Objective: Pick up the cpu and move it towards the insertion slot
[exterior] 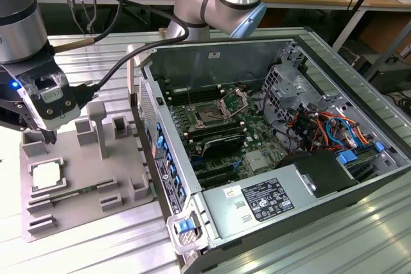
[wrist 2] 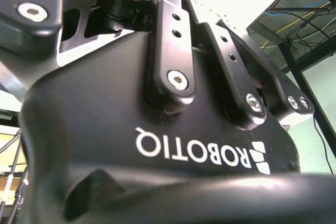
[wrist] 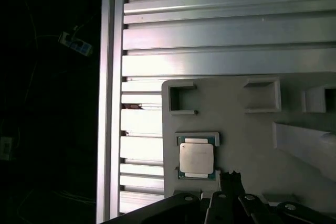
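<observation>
Target cpu [wrist: 196, 158] seated in tray [wrist: 247, 140] recess; pincer [exterior: 49, 137] near (I cannot tell its opening); likely light, rigid, fragile; grip opposite edges.

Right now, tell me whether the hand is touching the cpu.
Apart. In the exterior view the hand hangs above the grey tray, and bare tray shows between it and the cpu.

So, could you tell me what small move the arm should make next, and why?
I would probably ease the gripper sideways until it is centred over the cpu. The cpu lies flat and unheld in its pocket on the grey tray, and in the first wrist view it seems to sit off to one side of the gripper rather than directly under it.
</observation>
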